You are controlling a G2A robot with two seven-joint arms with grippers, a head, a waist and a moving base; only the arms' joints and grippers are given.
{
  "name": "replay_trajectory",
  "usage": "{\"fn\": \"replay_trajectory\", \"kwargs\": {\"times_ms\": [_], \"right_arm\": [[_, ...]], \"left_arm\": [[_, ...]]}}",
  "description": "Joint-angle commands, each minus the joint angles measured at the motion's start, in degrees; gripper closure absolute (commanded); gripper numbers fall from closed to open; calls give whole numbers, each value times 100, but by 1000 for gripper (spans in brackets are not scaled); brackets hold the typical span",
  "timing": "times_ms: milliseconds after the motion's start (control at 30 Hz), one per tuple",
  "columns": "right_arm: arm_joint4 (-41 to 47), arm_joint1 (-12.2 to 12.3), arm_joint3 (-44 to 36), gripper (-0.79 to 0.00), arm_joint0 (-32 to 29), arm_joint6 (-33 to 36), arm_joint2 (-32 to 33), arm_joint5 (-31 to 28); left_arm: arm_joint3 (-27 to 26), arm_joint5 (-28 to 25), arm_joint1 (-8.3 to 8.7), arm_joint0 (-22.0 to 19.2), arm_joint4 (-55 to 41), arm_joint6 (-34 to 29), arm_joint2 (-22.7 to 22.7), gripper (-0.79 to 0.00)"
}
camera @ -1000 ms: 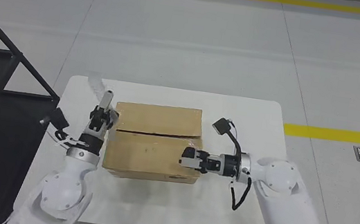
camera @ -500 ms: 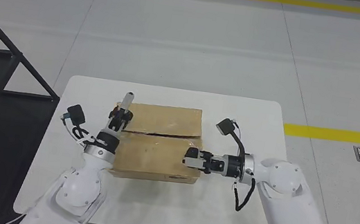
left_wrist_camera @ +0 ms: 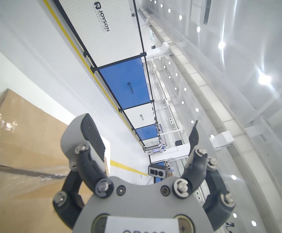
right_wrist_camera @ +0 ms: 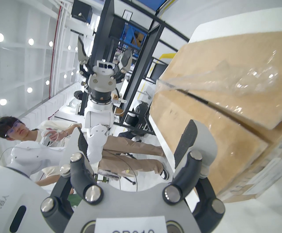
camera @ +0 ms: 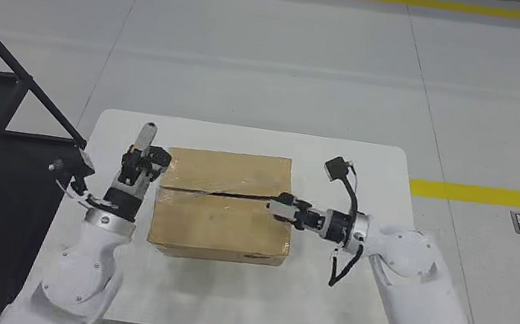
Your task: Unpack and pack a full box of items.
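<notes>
I have the cardboard box (camera: pixel 223 207) in the middle of the white table (camera: pixel 219 298), flaps closed, with clear tape (right_wrist_camera: pixel 220 75) along the centre seam. My left gripper (left_wrist_camera: pixel 141 125) hangs just beside the box's left end, pointing upward, pincer wide and empty. My right gripper (right_wrist_camera: pixel 134 132) sits at the right end by the seam, also spread wide, holding nothing.
</notes>
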Motion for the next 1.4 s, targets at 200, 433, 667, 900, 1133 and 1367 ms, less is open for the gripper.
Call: {"fn": "replay_trajectory", "kwargs": {"times_ms": [200, 433, 667, 900, 1133, 1367], "right_arm": [[-929, -28, 85, -785, 441, -722, -178, 759], [-1083, -28, 91, -785, 416, -738, -245, 760], [-2008, -77, 387, -785, 727, -1361, -590, 542], [-1811, -200, 1546, -785, 1432, -1289, -899, -226], [-1156, -374, 2748, -785, 2087, -759, -1226, -999], [-651, -514, 3693, -785, 2615, -43, -1474, -1847]], "left_arm": [[315, -1002, 161, 754, -29, -1516, -1324, -785], [494, -1375, 196, 1143, 79, -1874, -1645, -785], [494, -1375, 196, 1143, 79, -1874, -1645, -785], [494, -1375, 196, 1143, 79, -1874, -1645, -785], [494, -1375, 196, 1143, 79, -1874, -1645, -785], [494, -1375, 196, 1143, 79, -1874, -1645, -785]]}}
